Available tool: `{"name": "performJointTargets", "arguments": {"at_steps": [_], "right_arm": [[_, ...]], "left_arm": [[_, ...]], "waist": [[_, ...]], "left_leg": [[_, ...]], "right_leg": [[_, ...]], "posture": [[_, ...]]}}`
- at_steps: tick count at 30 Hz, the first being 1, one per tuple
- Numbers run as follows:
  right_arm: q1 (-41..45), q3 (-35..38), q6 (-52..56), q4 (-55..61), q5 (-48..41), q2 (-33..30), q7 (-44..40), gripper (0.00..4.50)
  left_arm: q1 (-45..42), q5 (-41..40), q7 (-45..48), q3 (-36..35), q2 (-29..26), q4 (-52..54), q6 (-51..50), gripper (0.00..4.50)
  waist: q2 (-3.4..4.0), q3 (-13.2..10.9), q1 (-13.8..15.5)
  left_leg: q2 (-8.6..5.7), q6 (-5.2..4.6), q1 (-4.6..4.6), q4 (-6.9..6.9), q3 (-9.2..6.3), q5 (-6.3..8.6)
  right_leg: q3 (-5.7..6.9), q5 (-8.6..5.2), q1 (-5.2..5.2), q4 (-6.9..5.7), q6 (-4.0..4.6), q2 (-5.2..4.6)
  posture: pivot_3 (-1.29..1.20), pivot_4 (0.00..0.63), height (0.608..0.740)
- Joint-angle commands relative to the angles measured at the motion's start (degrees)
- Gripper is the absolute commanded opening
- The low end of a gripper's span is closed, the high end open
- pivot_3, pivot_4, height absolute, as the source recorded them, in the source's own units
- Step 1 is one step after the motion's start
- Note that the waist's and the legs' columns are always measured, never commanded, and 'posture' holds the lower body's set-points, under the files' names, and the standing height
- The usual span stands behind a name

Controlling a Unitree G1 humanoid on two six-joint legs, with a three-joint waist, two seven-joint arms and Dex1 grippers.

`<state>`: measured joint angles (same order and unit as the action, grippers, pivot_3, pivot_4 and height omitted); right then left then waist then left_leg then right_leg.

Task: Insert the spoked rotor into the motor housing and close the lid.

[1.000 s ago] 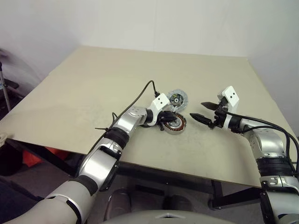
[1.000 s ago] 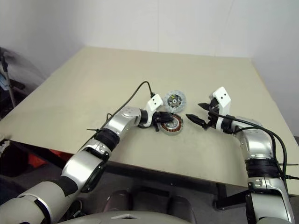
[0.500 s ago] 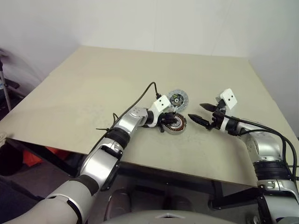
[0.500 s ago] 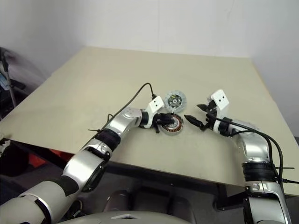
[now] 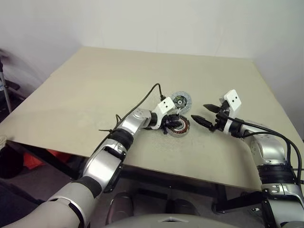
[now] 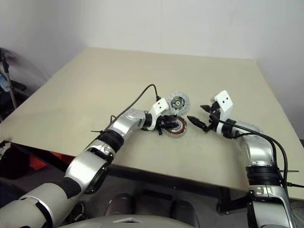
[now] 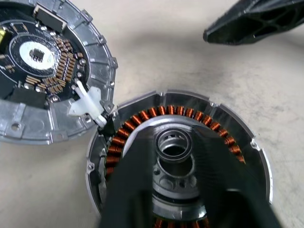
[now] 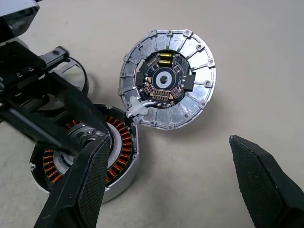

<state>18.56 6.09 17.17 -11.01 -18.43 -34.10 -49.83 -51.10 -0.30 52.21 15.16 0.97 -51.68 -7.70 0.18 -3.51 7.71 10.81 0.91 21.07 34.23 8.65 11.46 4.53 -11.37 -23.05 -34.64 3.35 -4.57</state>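
The motor housing [image 5: 178, 126], a short cylinder with copper windings around a silvery hub, lies well back from the table's front edge. The lid [image 5: 181, 99] lies flat just behind it, dark circuit side up, its rim touching the housing [image 8: 90, 152]. My left gripper [image 5: 172, 123] is over the housing, slightly open, its fingers over the hub [image 7: 175, 145]. My right gripper [image 5: 203, 114] hangs wide open just right of the housing, holding nothing. A dark curved rim [image 8: 80, 78] shows behind the left gripper; I cannot tell if it is the spoked rotor.
The beige table [image 5: 95, 85] spreads wide behind and to the left. Its front edge runs well below the housing. A black cable [image 5: 142, 102] arches from my left wrist over the table. A white wall stands behind.
My left gripper's fingers have spread apart over the housing. The housing, the lid and the right gripper stay where they were.
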Motion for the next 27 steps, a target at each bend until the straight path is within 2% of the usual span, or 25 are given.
{"name": "performJointTargets", "arguments": {"at_steps": [1,5,9,15,23,27], "right_arm": [[0.79,1.28,-0.54,1.84,-1.46,0.18,-0.43,4.5],[0.7,0.98,-0.46,2.07,-1.67,0.47,-0.84,4.5],[0.9,0.12,-0.4,2.3,-1.73,1.22,-1.3,4.5],[-0.32,-3.24,1.18,6.08,-2.28,3.62,-3.11,4.5],[-0.59,-5.93,3.04,8.6,-1.25,5.0,-2.03,4.5],[0.46,-6.37,2.55,6.94,-0.42,5.19,-1.45,3.61]], "left_arm": [[-0.41,-0.68,-2.06,-2.29,-0.52,1.56,0.44,2.34],[1.5,-3.55,-0.79,-4.92,-2.49,8.69,-1.81,2.34],[5.34,-7.22,-0.29,-7.67,-6.2,20.43,-7.25,2.34],[10.97,-12.72,-5.06,-13.97,-11.69,37.13,-16.11,2.34],[20.6,-14.74,-9.42,-15.78,-15.61,46.85,-21.46,2.34],[24.22,-15.8,-11.53,-15.41,-15.35,50.75,-23.23,2.39]], "waist": [[0.0,0.0,0.0],[0.0,0.0,-0.1],[0.02,0.0,-0.21],[0.05,-0.02,-0.58],[0.05,-0.02,-0.65],[0.05,-0.02,-0.58]], "left_leg": [[0.0,0.01,0.0,0.0,0.0,0.0],[0.02,0.03,-0.01,-0.01,-0.01,0.02],[0.06,0.05,-0.01,-0.03,-0.04,0.03],[0.09,0.14,-0.02,-0.03,-0.03,0.1],[0.07,0.15,-0.04,-0.04,-0.01,0.11],[0.07,0.17,-0.03,-0.04,-0.02,0.11]], "right_leg": [[0.0,0.0,0.0,0.0,0.0,0.0],[0.0,0.0,-0.01,0.0,0.0,0.0],[0.01,0.0,-0.04,-0.01,0.02,0.01],[0.01,0.0,-0.06,-0.02,0.02,0.01],[-0.02,-0.08,-0.04,0.01,-0.11,0.01],[-0.02,-0.13,-0.05,0.02,-0.2,0.02]], "posture": [[0.0,0.0,0.74],[0.0,0.0,0.74],[0.0,0.0,0.74],[0.0,0.0,0.74],[0.0,0.0,0.74],[0.0,0.0,0.74]]}}
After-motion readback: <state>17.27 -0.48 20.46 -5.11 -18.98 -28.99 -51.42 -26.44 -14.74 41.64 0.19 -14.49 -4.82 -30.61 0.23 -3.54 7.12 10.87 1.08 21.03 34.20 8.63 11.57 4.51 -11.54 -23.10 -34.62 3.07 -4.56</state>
